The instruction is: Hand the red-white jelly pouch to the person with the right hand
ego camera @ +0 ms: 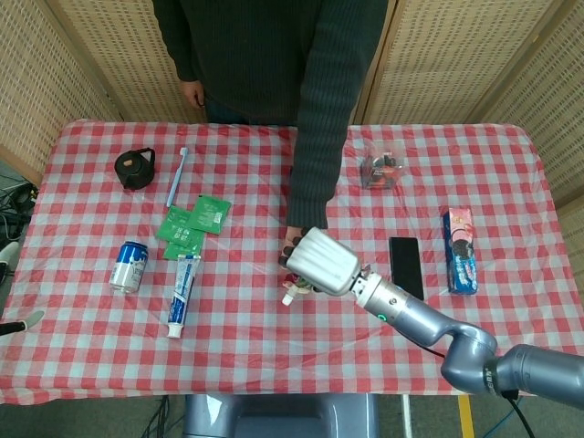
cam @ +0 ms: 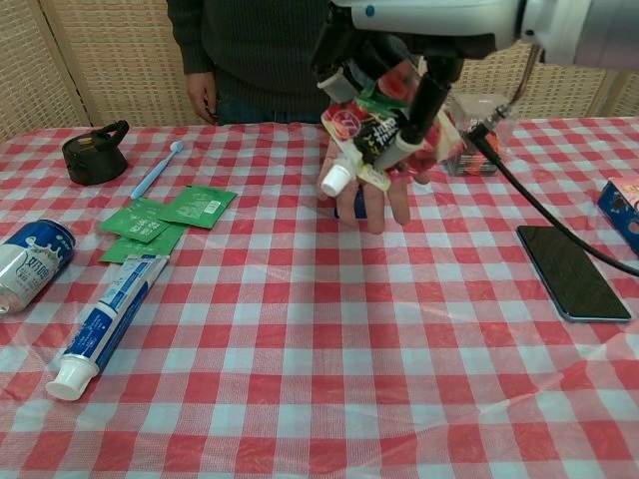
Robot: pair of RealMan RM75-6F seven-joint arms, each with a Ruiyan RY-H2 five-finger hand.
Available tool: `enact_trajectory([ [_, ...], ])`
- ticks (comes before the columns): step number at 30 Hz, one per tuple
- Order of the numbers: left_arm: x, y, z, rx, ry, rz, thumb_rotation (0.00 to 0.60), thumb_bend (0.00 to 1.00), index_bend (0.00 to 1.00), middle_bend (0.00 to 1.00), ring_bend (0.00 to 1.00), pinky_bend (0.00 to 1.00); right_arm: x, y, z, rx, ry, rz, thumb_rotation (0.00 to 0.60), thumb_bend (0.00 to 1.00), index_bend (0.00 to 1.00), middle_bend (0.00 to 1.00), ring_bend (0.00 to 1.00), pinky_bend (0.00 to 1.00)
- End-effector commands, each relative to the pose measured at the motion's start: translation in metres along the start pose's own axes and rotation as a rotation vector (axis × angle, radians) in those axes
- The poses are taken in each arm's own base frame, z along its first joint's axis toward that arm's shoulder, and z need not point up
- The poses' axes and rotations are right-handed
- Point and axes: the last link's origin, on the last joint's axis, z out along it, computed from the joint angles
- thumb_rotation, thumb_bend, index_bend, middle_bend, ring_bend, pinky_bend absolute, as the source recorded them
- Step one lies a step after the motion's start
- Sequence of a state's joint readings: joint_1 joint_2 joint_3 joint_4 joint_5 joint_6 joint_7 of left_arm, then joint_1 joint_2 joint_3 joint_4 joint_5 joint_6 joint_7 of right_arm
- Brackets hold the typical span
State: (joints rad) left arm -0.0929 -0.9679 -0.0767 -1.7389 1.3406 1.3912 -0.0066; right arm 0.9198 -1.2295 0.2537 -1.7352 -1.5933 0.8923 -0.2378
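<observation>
Right hand (cam: pixel 399 40) holds the jelly pouch (cam: pixel 374 125) over the person's open palm (cam: pixel 384 195).
Its fingers (cam: pixel 427 95) are closed around the pouch, white cap pointing down, well above the desk (cam: pixel 300 329).

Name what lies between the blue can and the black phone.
Head view: between the blue can and black phone lie the toothpaste tube and the right hand holding the jelly pouch.

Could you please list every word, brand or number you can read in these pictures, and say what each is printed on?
Only "Mix" can be read with certainty.
Can: printing, too blurred.
Toothpaste: lettering, too small.
Green sachets: print, illegible.
Jelly pouch in the right hand: markings, unreadable.
Clear box: "Mix", rest of the label blurred.
Snack box: graphics, unreadable.
</observation>
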Motion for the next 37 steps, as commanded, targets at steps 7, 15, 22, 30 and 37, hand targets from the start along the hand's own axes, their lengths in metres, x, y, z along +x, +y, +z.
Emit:
enact_trajectory([
  [7, 0.001, -0.005, 0.000, 0.006, -0.001, -0.011, 0.600, 0.00, 0.00, 0.00, 0.00, 0.00, 0.007, 0.002, 0.032, -0.117, -0.061, 0.021, 0.600, 0.00, 0.05, 0.05, 0.10, 0.09],
  [15, 0.001, -0.003, -0.001, 0.000, -0.003, -0.008, 0.600, 0.00, 0.00, 0.00, 0.00, 0.00, 0.020, 0.005, 0.025, -0.190, -0.024, 0.013, 0.600, 0.00, 0.01, 0.01, 0.03, 0.04],
  [22, 0.002, -0.002, -0.002, -0.003, -0.001, -0.011, 0.600, 0.00, 0.00, 0.00, 0.00, 0.00, 0.043, 0.028, -0.018, -0.282, 0.007, -0.037, 0.600, 0.00, 0.05, 0.02, 0.03, 0.04],
  [30, 0.006, 0.006, -0.009, -0.041, 0.013, -0.012, 0.600, 0.00, 0.00, 0.00, 0.00, 0.00, 0.025, 0.075, -0.128, -0.476, 0.054, -0.019, 0.600, 0.00, 0.13, 0.07, 0.05, 0.04],
  [37, 0.007, 0.013, -0.023, -0.078, 0.033, -0.011, 0.600, 0.00, 0.00, 0.00, 0.00, 0.00, -0.026, 0.082, -0.236, -0.676, -0.004, -0.028, 0.600, 0.00, 0.00, 0.00, 0.00, 0.00],
])
